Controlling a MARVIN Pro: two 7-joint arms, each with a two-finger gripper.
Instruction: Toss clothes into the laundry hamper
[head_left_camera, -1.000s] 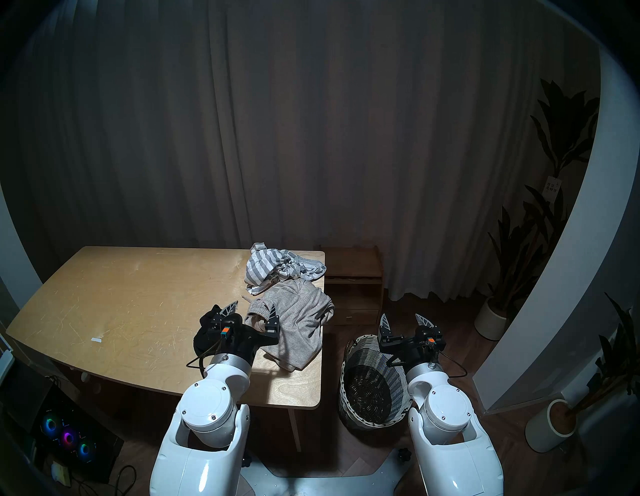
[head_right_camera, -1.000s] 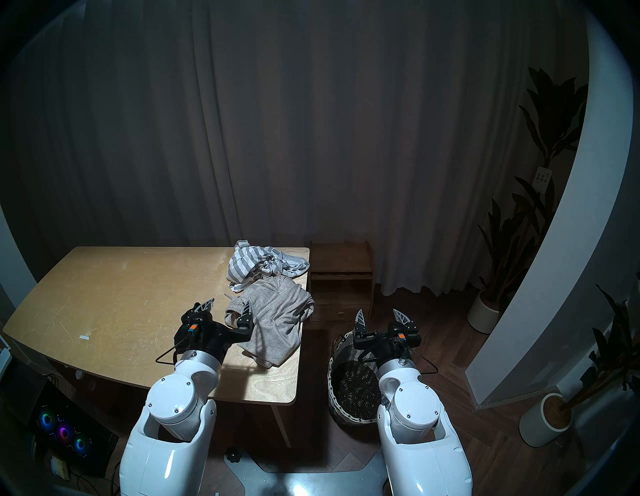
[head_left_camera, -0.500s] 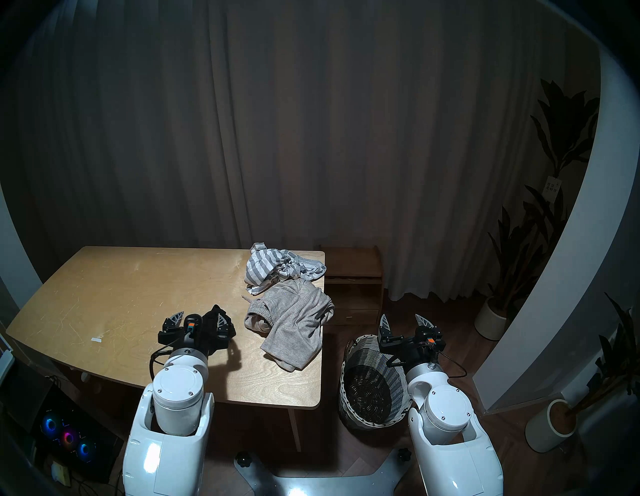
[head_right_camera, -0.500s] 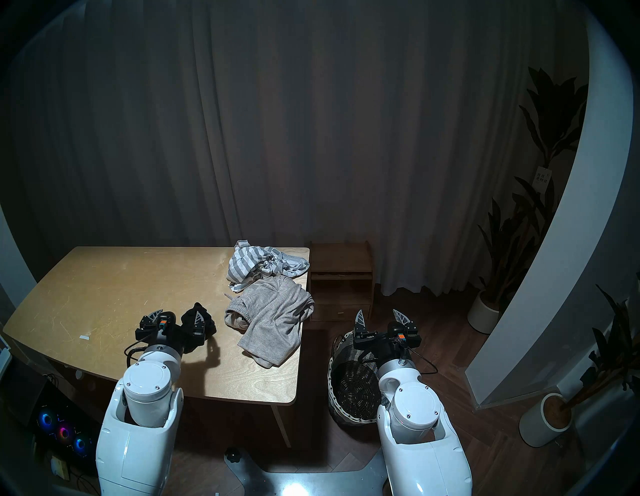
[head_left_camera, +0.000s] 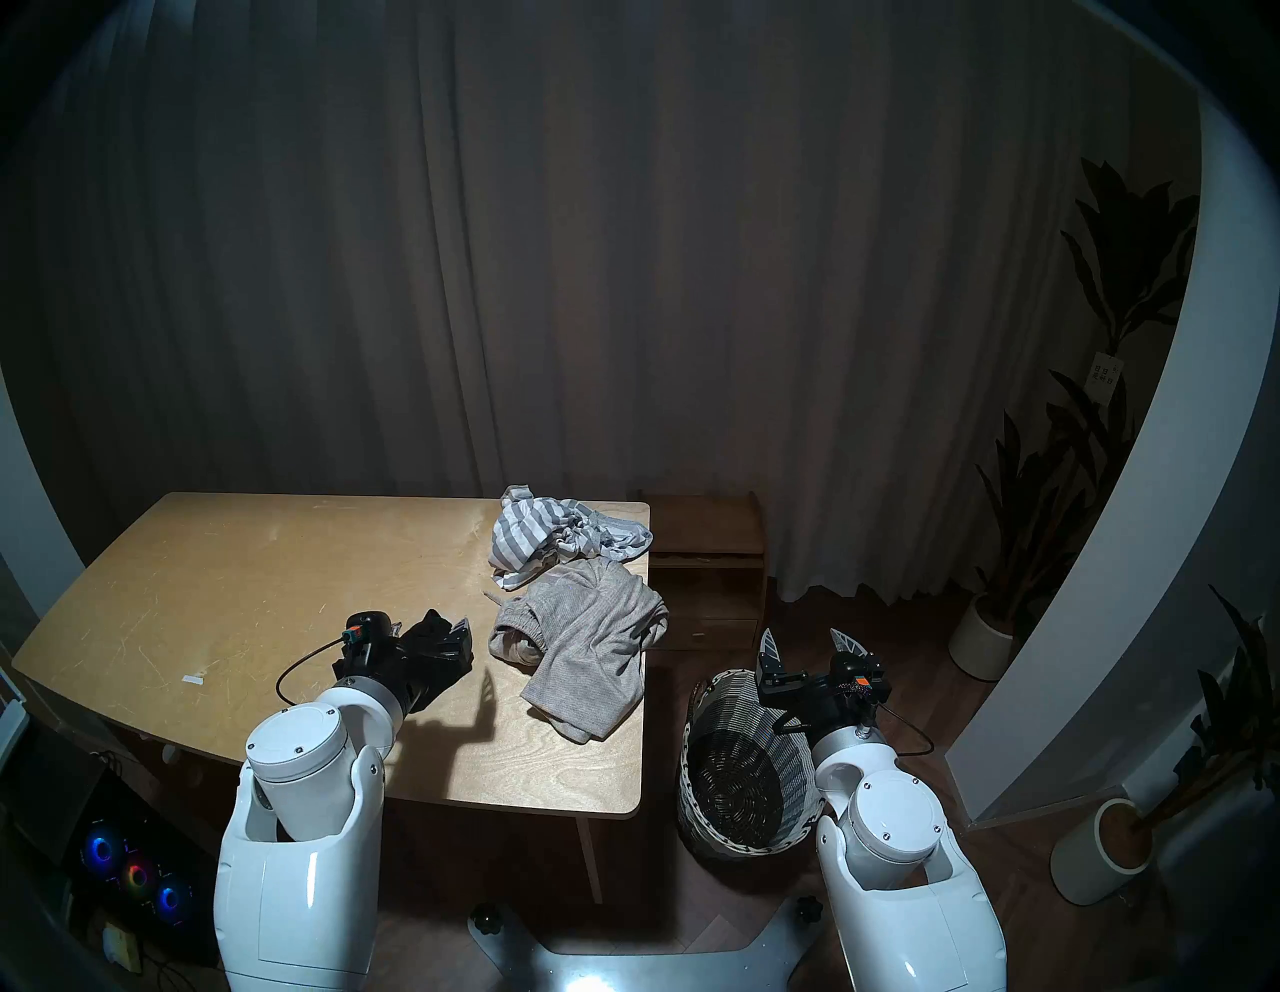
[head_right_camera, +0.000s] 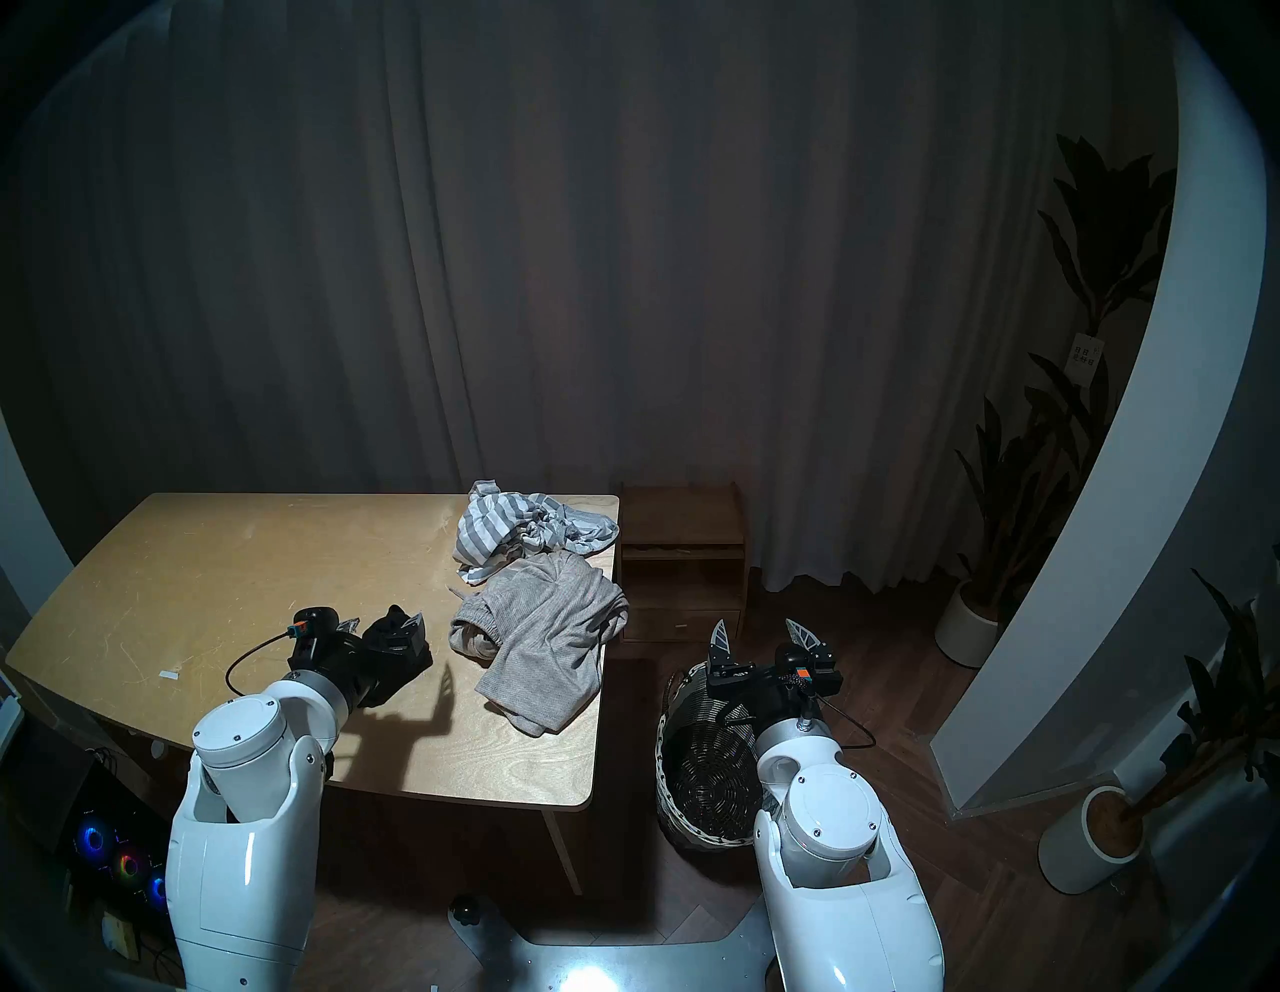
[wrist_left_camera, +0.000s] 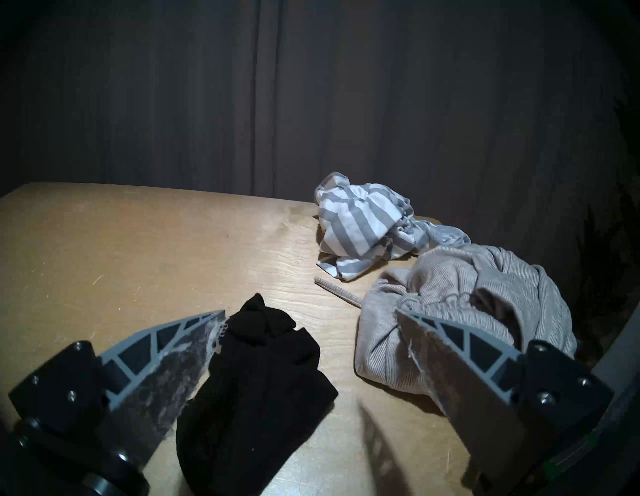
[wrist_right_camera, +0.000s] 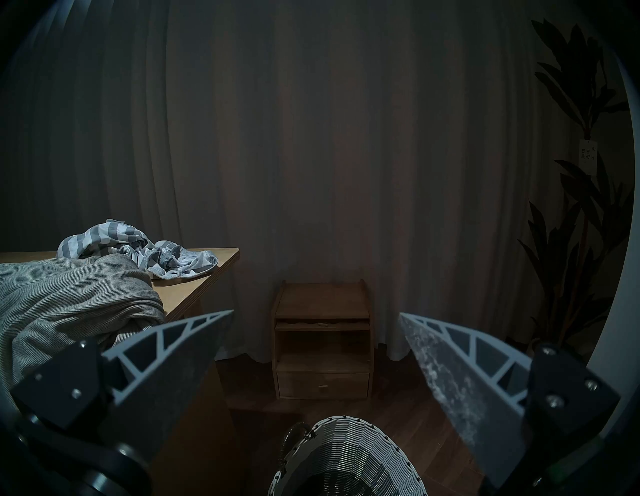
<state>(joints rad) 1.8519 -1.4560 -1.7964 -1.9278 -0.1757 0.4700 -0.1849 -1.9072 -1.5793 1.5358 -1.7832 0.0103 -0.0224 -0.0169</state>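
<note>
The left gripper (wrist_left_camera: 311, 318) sat low over the near part of the wooden table (head_left_camera: 228, 575), its jaws spread wide. The small black piece (wrist_left_camera: 252, 391) lay on the tabletop between the two fingers, bunched into a soft heap; the left finger (wrist_left_camera: 166, 367) touched its side while the other stood apart from it, in front of the knit top. Nothing was pinched yet.

The right gripper (head_left_camera: 807, 641) hung above the far rim of the laundry hamper (head_left_camera: 744, 769), jaws parted and holding nothing. The hamper stood on the dark wood floor just off the table's right edge, its woven wall whitish and grey, its inside dark; no cloth showed in it. In the right wrist view its rim (wrist_right_camera: 346, 460) showed just below the open fingers.

Farther along the table, the beige-grey knit top (head_left_camera: 589, 651) lay crumpled near the right edge, one fold drooping over the side. Just behind it, touching, the grey-and-white striped cloth (head_left_camera: 554, 537) was bunched at the far right corner.

Beyond the table a small wooden nightstand (head_left_camera: 706, 568) stood against the long curtain (head_left_camera: 554, 242), and potted plants (head_left_camera: 1025, 540) in white pots lined the right wall
</note>
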